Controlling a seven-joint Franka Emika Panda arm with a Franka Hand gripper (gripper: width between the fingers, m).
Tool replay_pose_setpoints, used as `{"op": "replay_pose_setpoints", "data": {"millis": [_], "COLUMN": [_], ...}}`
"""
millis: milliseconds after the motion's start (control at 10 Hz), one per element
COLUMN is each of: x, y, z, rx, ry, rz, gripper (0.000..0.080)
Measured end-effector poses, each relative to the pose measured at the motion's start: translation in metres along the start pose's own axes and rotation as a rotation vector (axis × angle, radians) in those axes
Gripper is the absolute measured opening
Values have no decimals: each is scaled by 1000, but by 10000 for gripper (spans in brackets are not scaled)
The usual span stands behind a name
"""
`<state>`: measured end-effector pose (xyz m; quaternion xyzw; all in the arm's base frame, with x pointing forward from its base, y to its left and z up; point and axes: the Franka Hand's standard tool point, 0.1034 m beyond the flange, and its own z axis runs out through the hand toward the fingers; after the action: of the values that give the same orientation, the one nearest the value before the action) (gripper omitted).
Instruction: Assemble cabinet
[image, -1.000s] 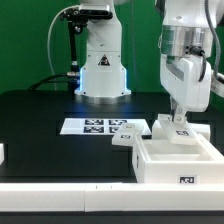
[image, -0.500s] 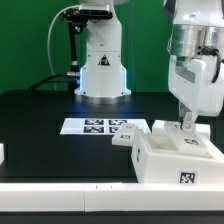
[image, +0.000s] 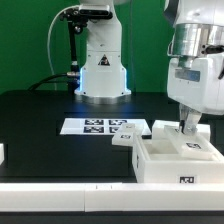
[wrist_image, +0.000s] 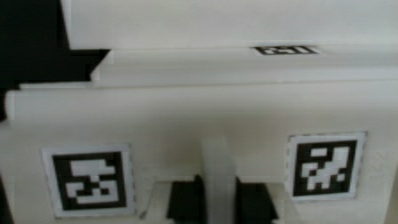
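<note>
My gripper (image: 187, 128) is down at the cabinet body (image: 160, 166), with the assembly hardly begun.

My jaws are drawn tight together, pinching what looks like the raised grip of a loose panel over the body (the wrist view shows two tags flanking my fingers). The open box sits by the tabletop's (image: 40, 120) front edge, near the corner on the exterior view's right. Nothing looks fitted to it yet. A loose block (image: 127, 138) lies beside the marker board (image: 90, 127), and another white part (image: 2, 153) waits at the far front corner, so I judge most joining remains.

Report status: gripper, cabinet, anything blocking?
Gripper shut on a separate panel, over the cabinet. Open side up. Loose block beside it, not blocking.
</note>
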<state>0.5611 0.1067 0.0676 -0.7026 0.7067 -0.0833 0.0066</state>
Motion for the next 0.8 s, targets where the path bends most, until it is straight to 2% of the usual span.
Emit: {"op": "replay_pose_setpoints", "data": {"millis": [200, 400, 600, 800], "x": [0, 1, 2, 1], "y": [-1, -17, -28, -31], "z": [0, 1, 3, 7], "rx": [1, 22, 35, 31], "ry": [1, 9, 17, 26], "rz": [0, -1, -2, -2], "gripper": [64, 64, 64, 64]}}
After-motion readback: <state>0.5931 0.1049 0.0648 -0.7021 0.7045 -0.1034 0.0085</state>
